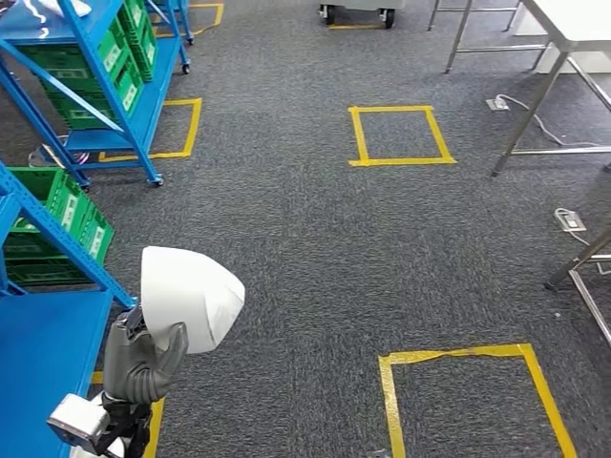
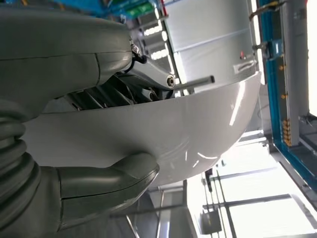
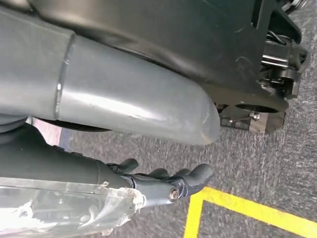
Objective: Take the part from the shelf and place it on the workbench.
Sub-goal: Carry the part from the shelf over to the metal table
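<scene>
The left hand [image 1: 144, 358] grips the white part [image 1: 189, 296], thumb and fingers [image 2: 112, 89] clamped across it, beside the blue shelf [image 1: 43, 353]. The right hand [image 3: 164, 181] hangs with fingers loosely extended, holding nothing. I judge the carry goes best with the part kept level and the grip firm until the worktop [image 1: 569, 24] is reached.

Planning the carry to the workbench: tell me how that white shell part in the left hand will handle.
The white part likely stays stiff: its curved edge holds shape in the left hand. Its glossy surface mirrors the lights, so it may slip. It looks like a thin, hollow shell, probably light for its bulk.
</scene>
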Available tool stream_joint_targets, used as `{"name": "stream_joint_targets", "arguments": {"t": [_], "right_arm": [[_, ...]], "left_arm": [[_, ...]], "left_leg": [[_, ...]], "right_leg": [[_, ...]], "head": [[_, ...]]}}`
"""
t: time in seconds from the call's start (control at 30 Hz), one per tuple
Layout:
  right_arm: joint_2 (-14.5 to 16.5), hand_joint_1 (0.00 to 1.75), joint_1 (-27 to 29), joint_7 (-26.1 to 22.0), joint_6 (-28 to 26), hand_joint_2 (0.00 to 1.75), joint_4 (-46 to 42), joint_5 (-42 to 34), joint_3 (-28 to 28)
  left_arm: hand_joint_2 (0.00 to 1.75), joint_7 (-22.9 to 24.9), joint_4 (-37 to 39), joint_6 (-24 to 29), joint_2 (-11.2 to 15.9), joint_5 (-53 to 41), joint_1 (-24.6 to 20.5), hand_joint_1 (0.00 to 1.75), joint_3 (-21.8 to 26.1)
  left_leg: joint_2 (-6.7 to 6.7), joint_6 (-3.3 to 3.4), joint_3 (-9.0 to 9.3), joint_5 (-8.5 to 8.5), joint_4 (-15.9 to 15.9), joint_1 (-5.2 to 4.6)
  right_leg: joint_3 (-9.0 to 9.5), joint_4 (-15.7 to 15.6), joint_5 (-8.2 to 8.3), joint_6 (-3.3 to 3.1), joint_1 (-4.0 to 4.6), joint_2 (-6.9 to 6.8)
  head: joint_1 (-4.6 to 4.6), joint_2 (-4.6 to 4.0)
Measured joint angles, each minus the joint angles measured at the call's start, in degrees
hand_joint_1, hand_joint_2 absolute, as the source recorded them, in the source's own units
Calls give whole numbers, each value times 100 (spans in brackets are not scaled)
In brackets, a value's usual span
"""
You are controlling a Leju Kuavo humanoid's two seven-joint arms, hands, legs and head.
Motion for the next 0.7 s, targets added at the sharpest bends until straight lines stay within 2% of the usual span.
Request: {"name": "stream_joint_targets", "arguments": {"t": [0.07,0.1,0.13,0.17,0.2,0.23,0.27,0.3,0.33,0.37,0.4,0.43,0.47,0.5,0.53,0.57,0.6,0.63,0.67,0.7], "right_arm": [[-1,0,-12,-18,2,0,-1,5,-2],[-1,0,-13,-26,7,0,-2,4,-3],[0,0,-8,-31,14,0,-2,2,-5],[1,0,4,-34,21,0,-2,-1,-9],[1,0,18,-34,30,0,-2,-4,-12],[1,0,27,-34,36,0,-2,-8,-14],[1,0,24,-34,40,0,-2,-12,-16],[2,0,17,-34,43,0,-3,-19,-19],[2,0,9,-31,42,0,-3,-28,-22],[2,0,4,-21,39,0,-3,-38,-26],[2,0,7,-3,32,0,-2,-48,-31],[2,0,14,19,21,0,-2,-57,-36],[1,0,21,44,7,0,-2,-63,-44],[1,0,25,67,-8,0,-3,-67,-55],[2,0,24,91,-20,0,-3,-63,-66],[2,0,20,111,-27,0,-4,-52,-77],[3,0,17,119,-26,0,-3,-32,-83],[3,0,16,107,-16,0,-3,-10,-87],[3,0,17,64,5,0,-3,15,-90],[3,0,22,2,31,0,-4,43,-92]], "left_arm": [[175,55,6,-112,11,101,-12,175,1],[175,67,12,-150,15,124,-23,175,1],[175,73,18,-178,15,134,-42,175,0],[175,78,24,-199,13,138,-68,175,-5],[175,78,26,-215,10,138,-98,175,-11],[175,79,27,-226,6,138,-120,175,-18],[175,79,28,-230,4,138,-132,175,-22],[175,80,32,-232,3,138,-134,175,-23],[175,80,37,-232,2,138,-133,175,-23],[175,80,44,-232,2,134,-134,175,-24],[175,80,53,-227,2,123,-137,175,-25],[175,80,61,-202,1,105,-145,175,-26],[175,84,69,-132,-4,60,-153,175,-26],[175,99,75,10,-21,-32,-162,175,-26],[175,128,78,209,-49,-164,-175,175,-26],[175,163,80,417,-77,-320,-187,175,-30],[175,212,80,583,-100,-456,-202,175,-44],[175,261,80,674,-111,-535,-216,175,-71],[175,301,79,694,-113,-538,-232,175,-107],[175,339,79,681,-110,-489,-252,175,-144]], "left_leg": [[-274,-14,257,226,-597,60],[-366,6,309,240,-726,69],[-360,50,318,224,-762,57],[-292,102,312,235,-753,50],[-225,146,316,242,-758,44],[-152,189,322,250,-762,43],[-71,224,326,253,-767,39],[10,248,330,248,-767,20],[102,266,331,242,-767,1],[199,275,332,235,-767,-16],[292,283,337,226,-767,-30],[378,286,344,216,-767,-41],[456,284,358,205,-767,-50],[526,275,378,191,-767,-59],[590,256,401,171,-765,-78],[646,232,423,156,-766,-91],[696,204,440,147,-770,-100],[746,176,452,143,-779,-103],[804,142,471,140,-796,-92],[794,104,489,127,-801,-77]], "right_leg": [[-62,74,-11,74,-9,166],[-101,92,-10,110,-15,234],[-143,95,0,144,-24,297],[-166,76,18,171,-42,349],[-190,90,11,194,-43,294],[-242,182,-46,213,-36,152],[-339,395,-171,227,-25,-47],[-496,724,-350,239,-14,-273],[-692,1126,-544,248,-15,-415],[-867,1484,-689,253,-18,-484],[-963,1689,-741,249,-20,-514],[-948,1678,-688,241,-19,-530],[-807,1433,-545,226,-15,-558],[-579,1040,-363,202,-2,-659],[-359,659,-223,176,16,-817],[-189,366,-126,152,38,-946],[-106,209,-87,127,60,-1040],[-109,178,-88,106,79,-1046],[-115,157,-76,78,90,-969],[-104,123,-59,47,83,-893]], "head": [[-3,0],[-9,0],[-7,0],[-4,0],[3,0],[33,0],[54,0],[79,0],[93,0],[92,0],[92,0],[92,0],[92,0],[92,0],[89,0],[84,0],[78,0],[73,0],[73,0],[71,0]]}}
